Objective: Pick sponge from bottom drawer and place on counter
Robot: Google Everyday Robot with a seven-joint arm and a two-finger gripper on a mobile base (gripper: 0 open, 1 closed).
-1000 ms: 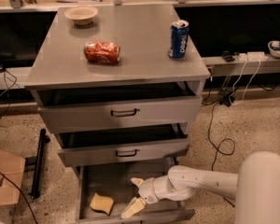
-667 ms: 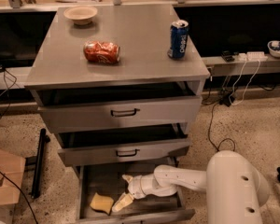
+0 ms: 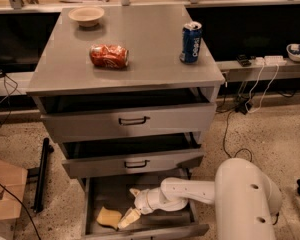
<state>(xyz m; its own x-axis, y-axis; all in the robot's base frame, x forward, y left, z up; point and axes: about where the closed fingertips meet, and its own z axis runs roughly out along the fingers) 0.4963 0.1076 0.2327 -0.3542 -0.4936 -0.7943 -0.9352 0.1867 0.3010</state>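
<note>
Bottom drawer (image 3: 106, 194) holds sponge (image 3: 109, 217) near its front lip, gripper (image 3: 131, 205) spread wide, seemingly touching it.

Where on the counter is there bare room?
Bare counter along the front edge, ahead of the red can and blue can, and between them. The bowl takes the back left. The end effector sits open in the bottom drawer beside the sponge.

High frontal; gripper (image 3: 131, 205) fingers (image 3: 128, 218) in bottom drawer (image 3: 107, 196)
</note>
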